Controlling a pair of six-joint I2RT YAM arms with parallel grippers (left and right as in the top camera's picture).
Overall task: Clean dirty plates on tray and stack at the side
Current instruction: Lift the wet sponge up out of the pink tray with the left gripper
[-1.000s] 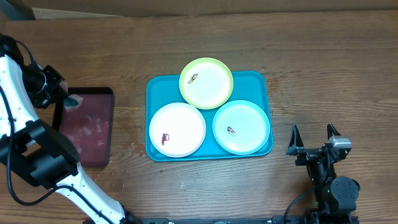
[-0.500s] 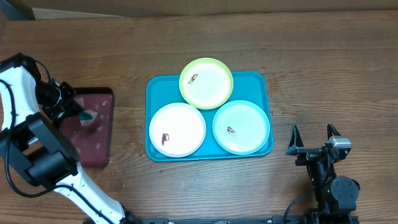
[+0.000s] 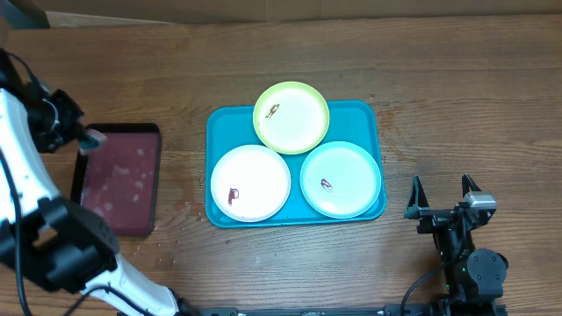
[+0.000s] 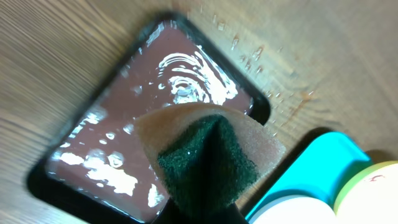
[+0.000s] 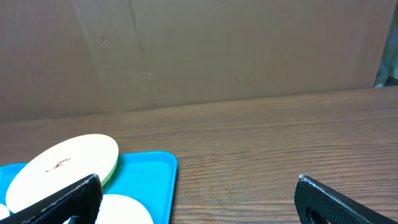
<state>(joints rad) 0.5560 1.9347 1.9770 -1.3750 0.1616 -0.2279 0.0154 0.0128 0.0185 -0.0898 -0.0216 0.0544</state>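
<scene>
The turquoise tray (image 3: 230,127) sits mid-table with three plates on it: yellow-green (image 3: 291,117) at the back, white (image 3: 250,183) front left, mint-blue (image 3: 341,179) front right, each with a dark smear. My left gripper (image 3: 86,137) is shut on a sponge (image 4: 205,155), dark green scouring face over a tan body, held above the maroon tray's far left corner. In the left wrist view the gripper (image 4: 202,210) hangs over wet maroon tray (image 4: 124,143). My right gripper (image 3: 442,200) is open and empty, right of the turquoise tray (image 5: 149,180).
The maroon black-rimmed tray (image 3: 118,180) holds a film of water, left of the turquoise tray. Water drops (image 4: 249,53) dot the wood beside it. A cardboard wall (image 5: 217,50) stands behind the table. In the right wrist view the yellow-green plate (image 5: 62,165) shows.
My left gripper dipped the sponge down into the maroon tray half a second ago, then lifted back up and left to the tray's corner. The right arm has not moved.
</scene>
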